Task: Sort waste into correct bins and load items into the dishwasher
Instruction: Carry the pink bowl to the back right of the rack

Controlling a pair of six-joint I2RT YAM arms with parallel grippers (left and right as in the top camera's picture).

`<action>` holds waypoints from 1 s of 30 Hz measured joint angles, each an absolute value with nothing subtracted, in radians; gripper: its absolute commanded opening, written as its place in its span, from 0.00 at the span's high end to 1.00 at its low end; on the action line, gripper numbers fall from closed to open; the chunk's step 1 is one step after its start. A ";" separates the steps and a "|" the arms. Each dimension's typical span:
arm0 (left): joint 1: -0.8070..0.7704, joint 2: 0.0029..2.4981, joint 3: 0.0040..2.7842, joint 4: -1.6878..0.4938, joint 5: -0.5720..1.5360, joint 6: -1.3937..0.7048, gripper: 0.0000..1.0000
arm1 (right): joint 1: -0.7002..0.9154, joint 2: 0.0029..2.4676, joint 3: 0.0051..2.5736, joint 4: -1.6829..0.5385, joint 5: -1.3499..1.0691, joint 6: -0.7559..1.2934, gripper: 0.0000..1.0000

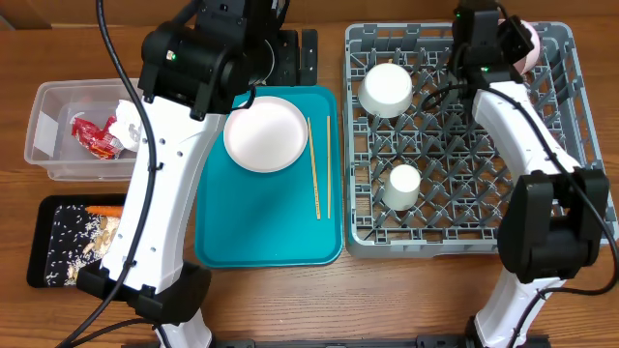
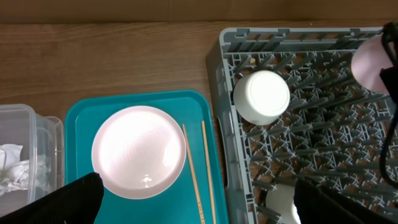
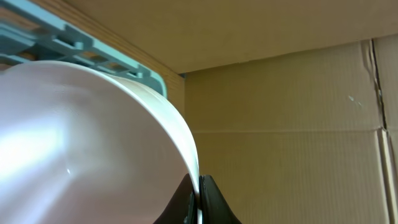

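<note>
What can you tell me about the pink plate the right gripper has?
The pink plate is pale, round, smooth and glossy, perhaps plastic or glazed ceramic. Its thin rim is pinched between the shut fingers of the right gripper. From overhead only a small part shows, so it seems to be held on edge, over the far right corner of the grey dish rack. Whether it touches the pegs or the wall cannot be told; no chips or food marks show.
</note>
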State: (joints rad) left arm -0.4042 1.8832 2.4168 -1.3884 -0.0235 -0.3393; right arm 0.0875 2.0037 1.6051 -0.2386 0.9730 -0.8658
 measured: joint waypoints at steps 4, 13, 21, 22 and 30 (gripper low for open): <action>-0.404 1.883 2.417 -1.388 -0.023 -0.339 0.00 | 0.102 2.020 1.605 -0.239 0.981 -0.869 0.96; -0.404 1.883 2.417 -1.388 -0.023 -0.339 0.00 | 0.113 2.037 1.605 -0.238 1.020 -0.869 0.96; -0.404 1.883 2.417 -1.388 -0.023 -0.339 0.00 | 0.113 2.074 1.605 -0.226 1.071 -0.872 0.96; -0.404 1.883 2.417 -1.388 -0.023 -0.339 0.00 | 0.113 2.075 1.605 -0.225 1.076 -0.872 0.96; -0.404 1.883 2.417 -1.388 -0.023 -0.339 0.00 | 0.113 2.075 1.605 -0.228 1.089 -0.872 0.96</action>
State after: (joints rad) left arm -0.4042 1.8832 2.4168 -1.3884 -0.0235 -0.3393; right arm 0.1131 2.0750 1.6051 -0.2279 1.0889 -0.8722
